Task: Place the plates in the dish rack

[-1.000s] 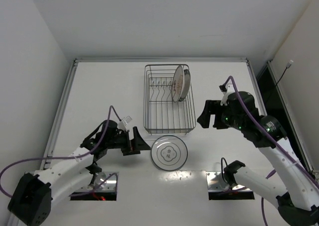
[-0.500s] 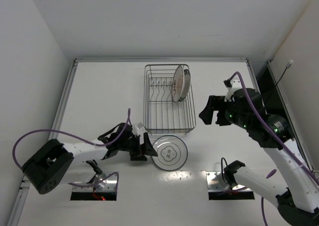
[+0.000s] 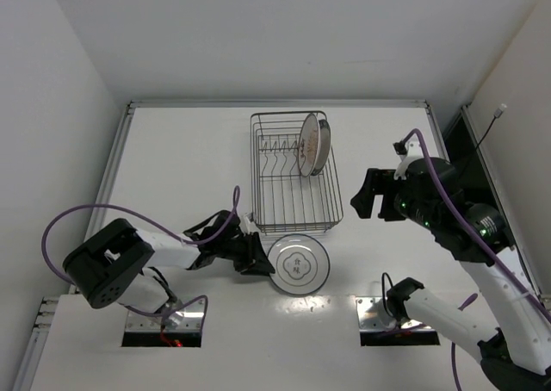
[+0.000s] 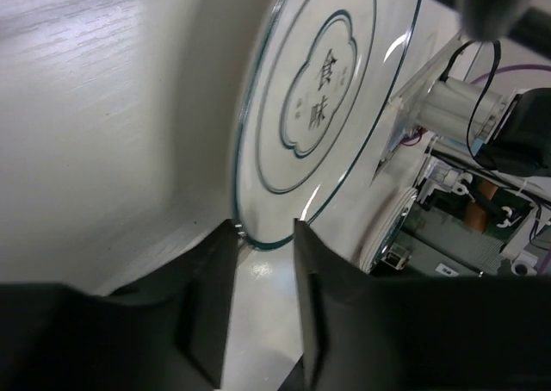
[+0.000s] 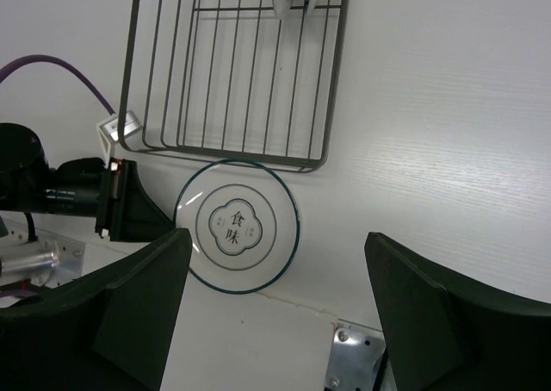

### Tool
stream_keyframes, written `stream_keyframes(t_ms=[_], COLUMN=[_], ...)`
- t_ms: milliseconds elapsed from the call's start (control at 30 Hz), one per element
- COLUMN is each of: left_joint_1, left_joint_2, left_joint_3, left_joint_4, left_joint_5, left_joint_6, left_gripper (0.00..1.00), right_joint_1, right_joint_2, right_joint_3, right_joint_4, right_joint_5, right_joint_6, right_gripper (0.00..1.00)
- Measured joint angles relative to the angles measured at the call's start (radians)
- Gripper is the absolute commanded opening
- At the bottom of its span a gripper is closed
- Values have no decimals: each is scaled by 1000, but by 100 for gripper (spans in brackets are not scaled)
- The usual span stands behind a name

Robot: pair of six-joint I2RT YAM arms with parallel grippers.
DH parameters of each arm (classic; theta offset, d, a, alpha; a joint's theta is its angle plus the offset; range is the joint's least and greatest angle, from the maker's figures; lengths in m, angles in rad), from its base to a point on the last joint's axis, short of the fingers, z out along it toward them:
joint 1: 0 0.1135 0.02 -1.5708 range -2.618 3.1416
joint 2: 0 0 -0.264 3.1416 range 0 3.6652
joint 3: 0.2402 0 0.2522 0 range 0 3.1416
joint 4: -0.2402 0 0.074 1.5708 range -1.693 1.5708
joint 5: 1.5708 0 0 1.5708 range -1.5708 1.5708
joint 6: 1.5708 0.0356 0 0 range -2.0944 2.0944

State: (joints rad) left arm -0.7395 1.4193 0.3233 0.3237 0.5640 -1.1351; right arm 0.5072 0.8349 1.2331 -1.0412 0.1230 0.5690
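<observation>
Left tool [image 4: 263, 236] at the ringed plate [image 3: 299, 266] beside the dish rack [image 3: 252, 176].
Its fingers [image 4: 202, 305] straddle the rim, grip impossible to tell; right tool [image 3: 368, 206] hangs open, empty, above the table [image 3: 172, 167].

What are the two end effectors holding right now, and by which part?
The left end effector straddles the rim of the round white plate with thin dark rings; whether it grips yet cannot be told. The right end effector holds nothing.

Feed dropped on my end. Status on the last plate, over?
Left gripper astride rim of ringed plate, grip unconfirmed. Right gripper open, right of dish rack. Two plates already racked; nothing blocking.
</observation>
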Motion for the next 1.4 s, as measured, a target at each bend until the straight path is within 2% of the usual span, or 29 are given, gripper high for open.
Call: stream_keyframes(t_ms=[33,133,400,433,467,567,600,633,667,767,900,1067,1200,1300,1400], left_joint_1=[-2,-2,-3,-3,-3,-5,-8,-14,-21,-42,-68,-138,-177,-201,-211], left_joint_2=[1,-9,-174,-182,-186,-186,-186,-186,-187,-212,-315,-377,-344,-275,-203], left_joint_3=[2,5,21,26,31,34,31,24,13,-31,-66,-148,-193,-166,-134], left_joint_4=[-1,-24,-159,-160,-159,-162,-158,-150,-142,-154,-193,-87,13,55,96], left_joint_5=[0,-9,-81,-87,-93,-105,-109,-120,-127,-177,-282,-413,-461,-484,-496], left_joint_6=[0,3,21,24,28,19,7,-13,-29,-80,-152,-267,-339,-357,-369], left_gripper=[18,12,10,12,21,31,44,52,68,82,84,84,83,82,76], right_joint_1=[0,0,0,0,0,0,0,0,0,0,0,0,0,0,0], right_joint_2=[0,0,-15,-19,-23,-34,-38,-41,-42,-42,-42,-36,-10,8,25], right_joint_3=[0,0,-10,-13,-16,-27,-31,-34,-36,-40,-42,-48,-48,-60,-70], right_joint_4=[0,1,11,13,14,15,15,15,15,15,15,17,25,43,56], right_joint_5=[0,0,0,0,0,0,0,0,0,0,4,4,3,0,-3], right_joint_6=[0,0,0,0,0,0,0,0,0,0,0,-1,-5,-9,-13], right_gripper=[79,79,79,79,79,79,79,79,79,79,79,79,79,79,79])
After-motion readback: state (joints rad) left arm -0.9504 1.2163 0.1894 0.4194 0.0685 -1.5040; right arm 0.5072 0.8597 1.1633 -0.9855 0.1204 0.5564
